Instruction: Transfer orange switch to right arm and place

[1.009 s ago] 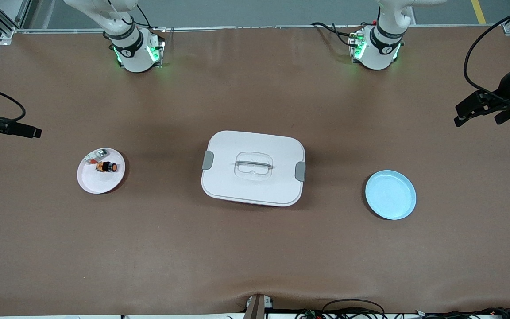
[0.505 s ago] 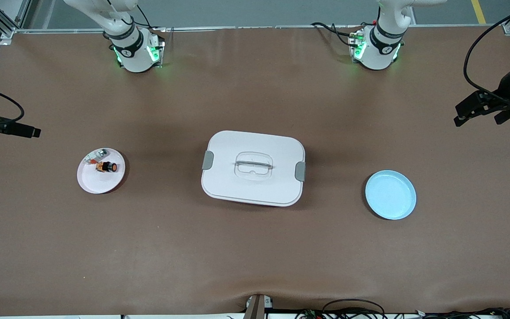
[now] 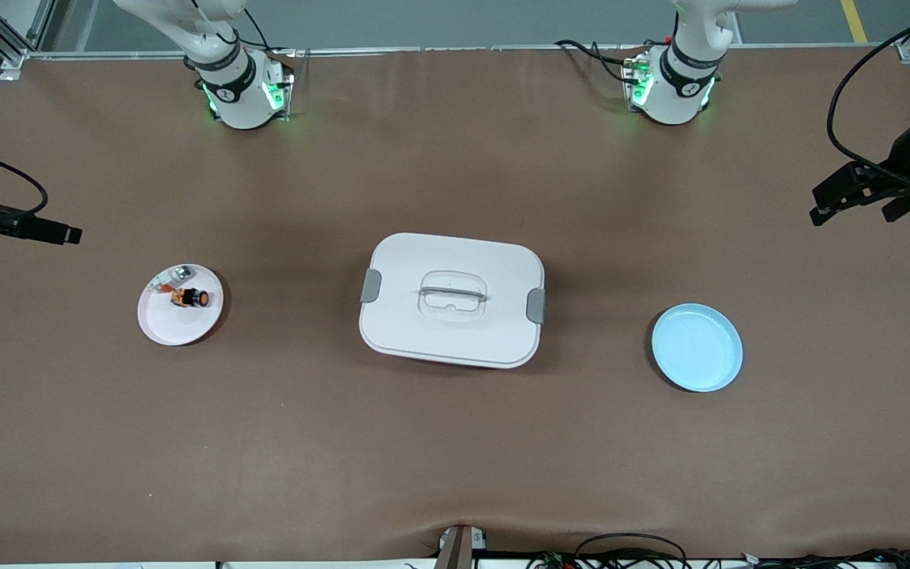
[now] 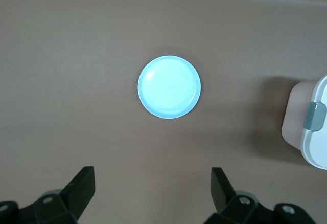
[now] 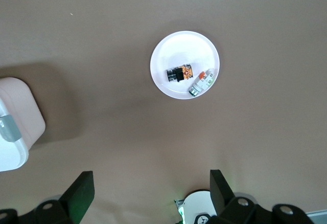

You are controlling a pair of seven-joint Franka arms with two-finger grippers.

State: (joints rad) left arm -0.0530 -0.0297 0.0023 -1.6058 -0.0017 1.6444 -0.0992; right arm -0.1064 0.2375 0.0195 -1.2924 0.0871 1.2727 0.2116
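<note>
1. The tiny orange switch with a round black cap is seen lying on its side in the small white round plate toward the right arm's end of the table, just beside a small silvery-clear piece with a red bit; neither part is seen to have shifted since the earlier frames.
2. The right gripper is held high over the bare brown table near that plate, its two black fingers spread wide with nothing between them; at the front view's edge its black tip has been carried slightly inward compared with half a second ago.
3. The left gripper is held high over the table near the pale blue round plate, its fingers likewise parted and empty; no change of pose is noted.
4. The white rectangular lidded box with grey clips is seen at the table's middle, between the two plates, unmoved.
</note>
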